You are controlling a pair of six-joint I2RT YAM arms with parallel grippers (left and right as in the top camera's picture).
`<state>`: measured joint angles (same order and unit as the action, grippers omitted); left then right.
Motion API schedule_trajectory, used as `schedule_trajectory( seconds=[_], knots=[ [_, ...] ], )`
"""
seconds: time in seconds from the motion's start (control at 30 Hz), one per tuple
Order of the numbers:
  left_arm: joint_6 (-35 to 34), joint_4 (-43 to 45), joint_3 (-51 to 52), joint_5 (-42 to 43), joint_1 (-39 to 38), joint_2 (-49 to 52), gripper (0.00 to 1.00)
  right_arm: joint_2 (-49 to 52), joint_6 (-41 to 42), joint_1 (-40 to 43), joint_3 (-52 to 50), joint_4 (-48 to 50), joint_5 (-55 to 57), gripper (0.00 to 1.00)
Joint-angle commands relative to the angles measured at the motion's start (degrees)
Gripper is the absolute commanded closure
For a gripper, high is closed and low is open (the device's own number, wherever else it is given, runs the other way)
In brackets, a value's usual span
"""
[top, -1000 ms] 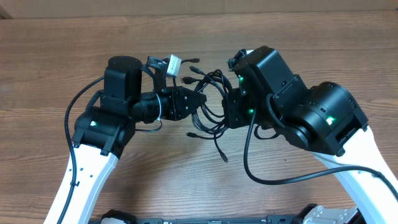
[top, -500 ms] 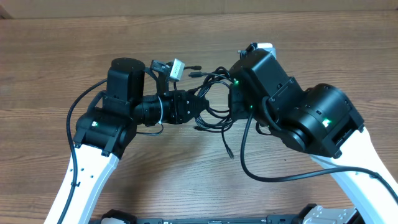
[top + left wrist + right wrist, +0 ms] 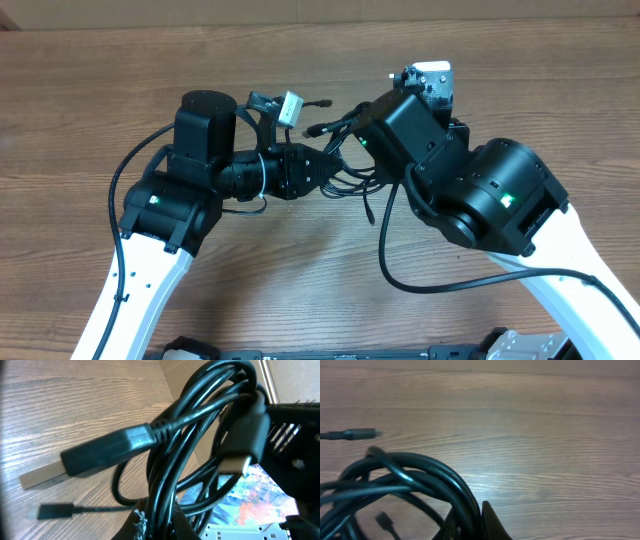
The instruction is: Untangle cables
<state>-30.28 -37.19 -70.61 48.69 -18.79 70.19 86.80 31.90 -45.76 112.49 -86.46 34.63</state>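
Note:
The cables are a bundle of thin black loops hanging between my two grippers above the wooden table. My left gripper points right and is shut on several strands; its jaws pinch them at the bottom of the left wrist view. A large USB plug and a second plug hang close to that camera. My right gripper is shut on the other side of the loops. From overhead its wrist hides its fingers. One loose end dangles down.
Loose plug ends stick out at the bottom and at the left of the right wrist view. Thick black arm wires loop beside the left arm and under the right arm. A small plug hangs above the table.
The right gripper has swung up and to the right toward the far edge, drawing the bundle tighter and lifting the dangling end. The left gripper has edged right with its strands.

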Motion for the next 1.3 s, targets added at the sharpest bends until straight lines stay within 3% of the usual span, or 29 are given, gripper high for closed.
schedule_trajectory(
  seconds=[0.0, 0.07, 0.13, 0.43, 0.53, 0.77, 0.83, 0.9, 1.0, 1.2, 1.27],
  knots=[
    [3.3, -3.8, 1.1, -1.3, 1.1, -0.2, 0.93, -1.9, 1.3, 4.1, 1.2, -0.8, 29.0, 0.95],
    [3.6, -4.0, 1.1, -1.3, 1.1, -0.2, 0.93, -1.9, 1.3, 4.1, 1.2, -1.1, 31.5, 0.92],
    [4.4, -4.3, 1.1, -1.3, 1.1, -0.2, 0.93, -1.9, 1.3, 4.1, 1.2, -1.2, 34.3, 0.82],
    [5.9, -5.6, 1.1, -1.3, 1.2, -0.2, 0.92, -1.9, 1.3, 4.1, 1.2, -2.3, 40.3, 0.8],
    [7.2, -6.6, 1.1, -1.3, 1.2, -0.2, 0.92, -1.9, 1.3, 4.3, 1.2, -3.3, 44.0, 0.58],
    [8.7, -11.0, 1.1, -6.0, 1.2, -0.2, 0.92, -2.0, 1.3, 6.7, 1.2, -3.3, 45.5, 0.57],
    [9.8, -13.1, 1.1, -8.8, 1.2, -0.2, 0.92, -2.0, 1.3, 7.9, 1.2, -3.3, 45.5, 0.49],
    [10.6, -14.6, 1.1, -10.5, 1.2, -0.2, 0.93, -2.0, 1.3, 9.3, 1.2, -3.2, 45.4, 0.48],
    [11.0, -15.1, 1.0, -10.8, 1.2, -0.2, 0.93, -2.0, 1.3, 11.4, 1.2, -2.4, 40.8, 0.44],
    [11.1, -15.3, -0.5, -10.9, 1.2, -0.2, 0.92, -2.0, 0.6, 11.9, 1.2, -2.4, 23.4, 0.26],
    [11.7, -15.4, -1.5, -11.3, 1.2, -0.2, 0.93, -2.0, -2.0, 11.9, 1.2, -2.4, 15.1, 0.24]
  ],
)
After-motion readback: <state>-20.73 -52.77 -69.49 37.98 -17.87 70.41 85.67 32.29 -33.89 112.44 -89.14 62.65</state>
